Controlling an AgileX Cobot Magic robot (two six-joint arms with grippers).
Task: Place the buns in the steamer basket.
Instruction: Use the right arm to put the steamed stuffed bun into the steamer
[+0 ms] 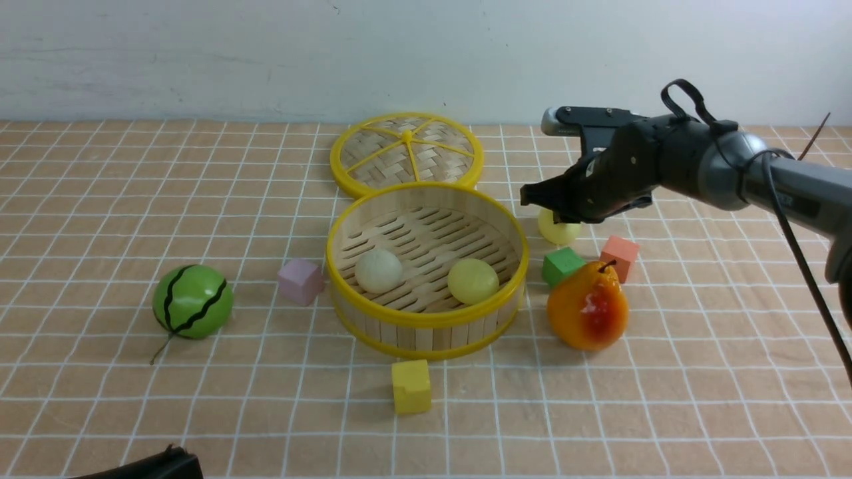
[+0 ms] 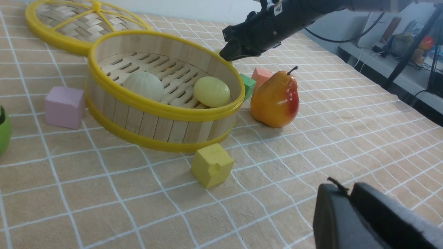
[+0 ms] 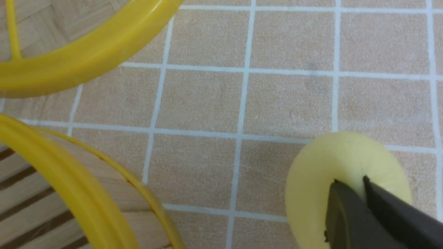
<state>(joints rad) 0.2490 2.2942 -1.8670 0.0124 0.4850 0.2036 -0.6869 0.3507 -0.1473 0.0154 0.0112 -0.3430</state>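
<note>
While the white bun (image 1: 379, 270) and a yellow bun (image 1: 472, 280) lie in the basket (image 1: 426, 318), we see the third bun (image 1: 558, 231) on the bench (image 1: 599, 412) just beside it, under our right tool (image 3: 349, 180), clenched on nothing; the left tool (image 2: 346, 188) looks clenched too.

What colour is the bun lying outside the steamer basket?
Pale yellow. The bun shows best in the right wrist view, beside the steamer basket.

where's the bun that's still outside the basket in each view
Front view: the loose bun sits right of the steamer basket, under the right gripper.
Left wrist view: not clearly visible; the basket's far wall and the gripper cover that spot.
Right wrist view: the bun lies directly beneath the gripper's tips.
Shared landmark: the basket's yellow rim.
</note>
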